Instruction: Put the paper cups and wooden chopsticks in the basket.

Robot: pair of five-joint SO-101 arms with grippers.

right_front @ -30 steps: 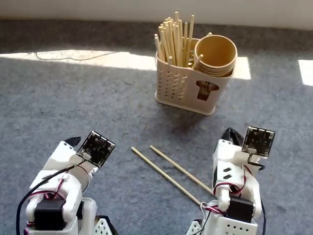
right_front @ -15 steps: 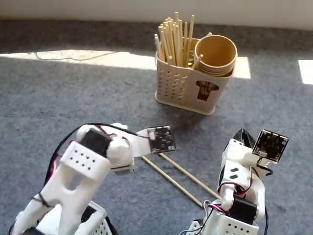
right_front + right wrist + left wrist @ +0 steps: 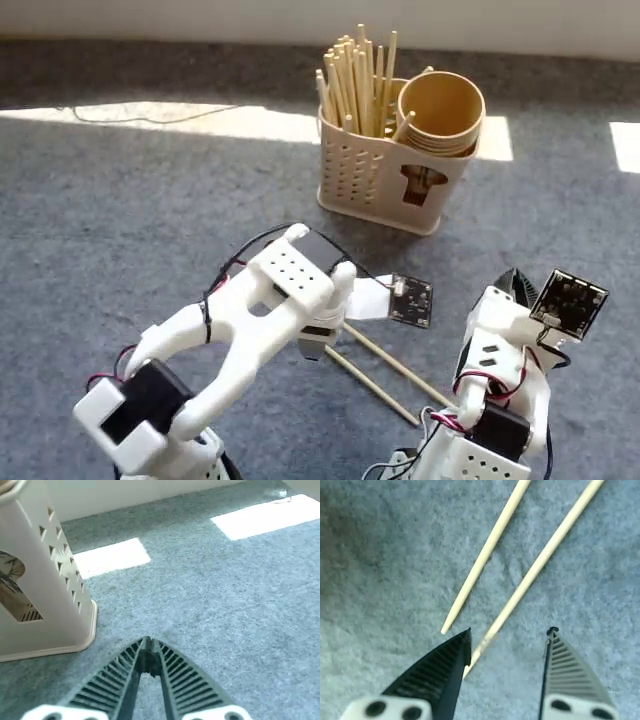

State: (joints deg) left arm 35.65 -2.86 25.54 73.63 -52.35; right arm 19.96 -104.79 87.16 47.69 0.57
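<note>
Task looks mostly done, not finished. The basket (image 3: pixel 385 175) stands at upper centre of the high view w/ a thick bundle of wooden chopsticks (image 3: pixel 355 85) upright in its left part and the paper cups (image 3: pixel 440 110) nested in a stack in its right part; no other cup lies out on the grey carpeted counter (image 3: pixel 150 220). What's left, as far as I can judge: two loose chopsticks (image 3: pixel 370 385) lying flat and roughly parallel, close together but apart, at lower centre, well short of the basket. The left gripper (image 3: pixel 509 630) hangs over their far ends w/ jaws spread wide and nothing in them; in the left wrist view the tip of one stick lies btwn the jaws, close to the dark finger, the other stick's tip just outside it, so the pickup isn't made yet. The right gripper (image 3: pixel 148 645) is pinched closed on nothing, at lower right, pointed past the basket's side. Writing: none legible. The basket's front has a dark decorative motif in a cut-out panel, too small to make out; no labels seen on cups or sticks.
</note>
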